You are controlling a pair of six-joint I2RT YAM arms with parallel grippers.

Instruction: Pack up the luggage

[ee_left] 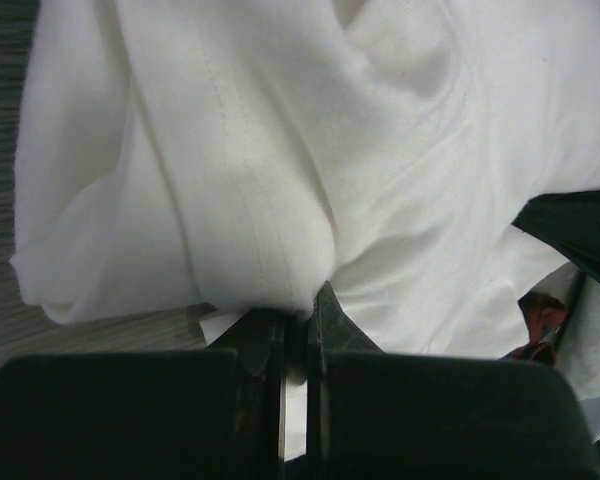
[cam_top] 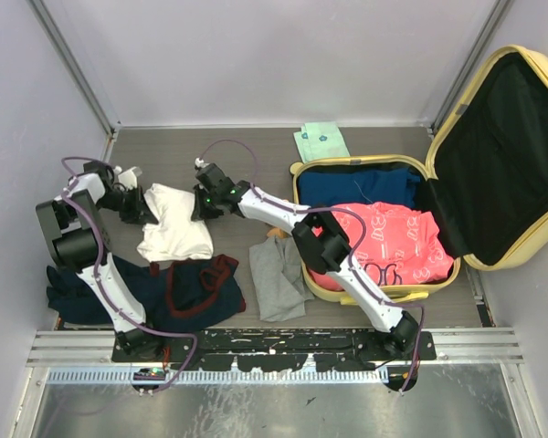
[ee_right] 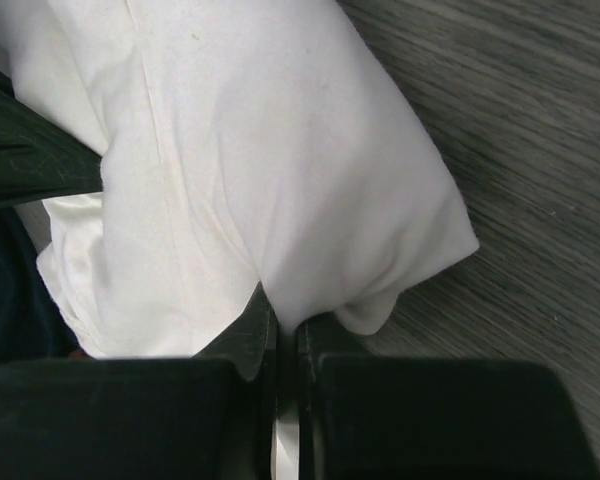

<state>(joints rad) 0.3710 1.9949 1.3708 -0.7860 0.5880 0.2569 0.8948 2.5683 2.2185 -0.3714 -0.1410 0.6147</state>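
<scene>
Lying open, luggage (cam_top: pixel 502 155) seemingly well right of right tool (cam_top: pixel 204 203)

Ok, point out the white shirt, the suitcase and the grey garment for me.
white shirt (cam_top: pixel 175 233), top view, on the middle of the folded cloth
suitcase (cam_top: pixel 502 155), top view, on the black lining of the open lid
grey garment (cam_top: pixel 276 278), top view, on its middle, by the suitcase's near left corner

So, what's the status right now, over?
Both shut on white cloth: left gripper, right gripper. Open luggage holds blue cloth, pink cloth. Grey cloth lies beside luggage.
</scene>
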